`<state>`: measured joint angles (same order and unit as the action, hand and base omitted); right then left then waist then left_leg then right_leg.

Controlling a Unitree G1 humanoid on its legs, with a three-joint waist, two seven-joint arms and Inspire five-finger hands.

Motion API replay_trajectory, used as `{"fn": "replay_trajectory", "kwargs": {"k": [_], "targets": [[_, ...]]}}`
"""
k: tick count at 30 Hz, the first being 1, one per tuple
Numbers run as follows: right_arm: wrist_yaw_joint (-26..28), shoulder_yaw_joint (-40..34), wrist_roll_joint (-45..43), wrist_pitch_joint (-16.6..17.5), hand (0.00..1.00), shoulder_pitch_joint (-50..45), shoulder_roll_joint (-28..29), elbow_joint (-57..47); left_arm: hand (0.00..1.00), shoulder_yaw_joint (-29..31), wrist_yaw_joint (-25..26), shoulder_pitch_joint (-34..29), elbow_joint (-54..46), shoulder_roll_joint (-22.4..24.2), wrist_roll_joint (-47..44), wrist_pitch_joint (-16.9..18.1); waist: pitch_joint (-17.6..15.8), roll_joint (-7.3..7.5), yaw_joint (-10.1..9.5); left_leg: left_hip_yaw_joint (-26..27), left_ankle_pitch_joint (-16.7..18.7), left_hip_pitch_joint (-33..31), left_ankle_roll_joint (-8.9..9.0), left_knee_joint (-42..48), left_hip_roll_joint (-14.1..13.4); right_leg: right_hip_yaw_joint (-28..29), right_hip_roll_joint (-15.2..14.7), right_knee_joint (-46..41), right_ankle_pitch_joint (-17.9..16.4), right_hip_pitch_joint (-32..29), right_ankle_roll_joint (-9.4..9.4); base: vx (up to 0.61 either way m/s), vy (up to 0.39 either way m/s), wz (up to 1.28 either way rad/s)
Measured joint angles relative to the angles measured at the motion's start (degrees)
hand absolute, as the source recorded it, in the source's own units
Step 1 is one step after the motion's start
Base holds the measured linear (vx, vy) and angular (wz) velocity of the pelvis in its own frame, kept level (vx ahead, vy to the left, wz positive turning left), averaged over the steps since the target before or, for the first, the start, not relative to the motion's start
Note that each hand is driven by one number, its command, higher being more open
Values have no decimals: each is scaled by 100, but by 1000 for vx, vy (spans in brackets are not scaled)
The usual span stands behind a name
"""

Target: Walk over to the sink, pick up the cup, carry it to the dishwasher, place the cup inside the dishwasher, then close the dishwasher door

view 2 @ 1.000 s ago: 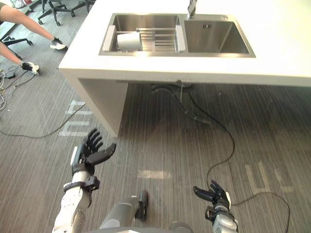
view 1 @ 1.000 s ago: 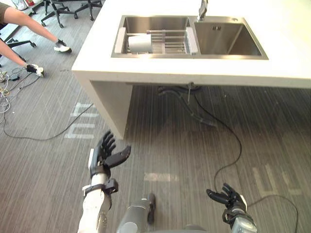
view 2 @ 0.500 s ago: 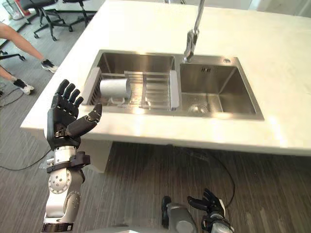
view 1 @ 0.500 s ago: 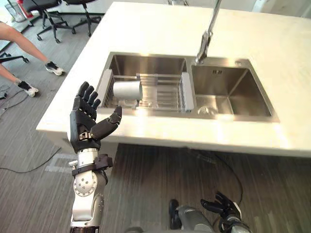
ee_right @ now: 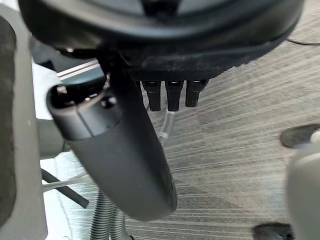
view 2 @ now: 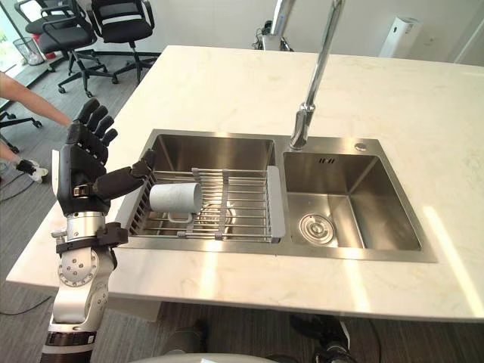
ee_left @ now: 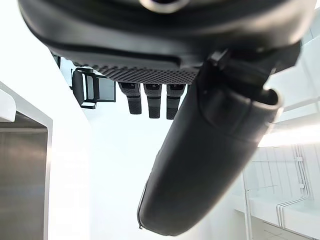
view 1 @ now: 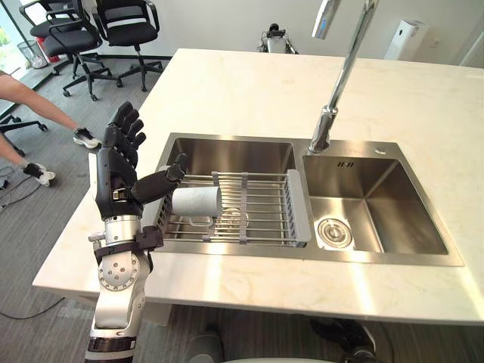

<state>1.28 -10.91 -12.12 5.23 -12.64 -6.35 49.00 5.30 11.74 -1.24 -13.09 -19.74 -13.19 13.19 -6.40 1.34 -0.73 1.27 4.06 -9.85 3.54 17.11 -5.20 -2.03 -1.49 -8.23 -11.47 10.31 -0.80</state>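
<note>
I log one cup [view 1: 197, 201], on its side on the one rack [view 1: 261, 212] in the left of the sink's [view 1: 227, 155] two basins. Left hand [view 1: 121, 170] near it, fingers [view 1: 125, 125] spread, empty; right hand [ee_right: 125, 150] over the floor [ee_right: 240, 100], fingers apart.

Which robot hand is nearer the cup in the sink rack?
Left. The left robot hand is up beside the sink, open, right next to the cup at the left end of the rack. The right robot hand hangs low over the floor, far from the cup.
</note>
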Motion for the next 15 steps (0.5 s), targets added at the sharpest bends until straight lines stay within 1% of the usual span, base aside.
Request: {"fn": "replay_trajectory", "kwargs": {"k": [3,5,6,7,9,12,15], "targets": [[43,0,3,7,90,84,-17,0,90,-10,-184,1,26,-294,208,-34,47,68,7,109,-1,167,1,-186,0,177,-24,1,10,19,-10,76,2,-18],[93,3,12,10,90,92,-29,17,90,-14,-359,46,342,-668,355,-23,72,67,16,190,-99,313,17,-418,-10,221,-39,1,14,19,-13,34,-33,-20],[117,7,30,10,90,90,-31,37,90,-13,-425,64,607,-887,420,-33,89,64,19,259,-181,387,35,-586,-16,260,-42,1,19,-21,-19,7,-34,-22],[127,10,48,10,90,91,-35,59,90,-13,-459,76,738,-985,430,-41,101,59,18,289,-228,400,46,-668,-16,284,-38,1,24,-57,-25,-6,-42,-23],[148,15,64,4,90,89,-49,175,90,-14,-586,145,1175,-1272,530,-96,111,59,25,350,-460,407,53,-1001,-12,341,-25,9,31,-226,-29,-26,-37,-14],[194,14,107,-3,90,22,-98,310,90,-20,-804,140,1402,-1529,595,-218,110,57,38,397,-716,474,70,-1377,-16,361,-10,10,38,-353,-27,-46,-31,-8],[216,14,123,-5,90,-74,-147,344,90,-23,-964,137,1405,-1771,647,-228,106,42,30,405,-934,610,59,-1704,-15,363,2,18,77,-377,-30,-65,-8,-2]]}}
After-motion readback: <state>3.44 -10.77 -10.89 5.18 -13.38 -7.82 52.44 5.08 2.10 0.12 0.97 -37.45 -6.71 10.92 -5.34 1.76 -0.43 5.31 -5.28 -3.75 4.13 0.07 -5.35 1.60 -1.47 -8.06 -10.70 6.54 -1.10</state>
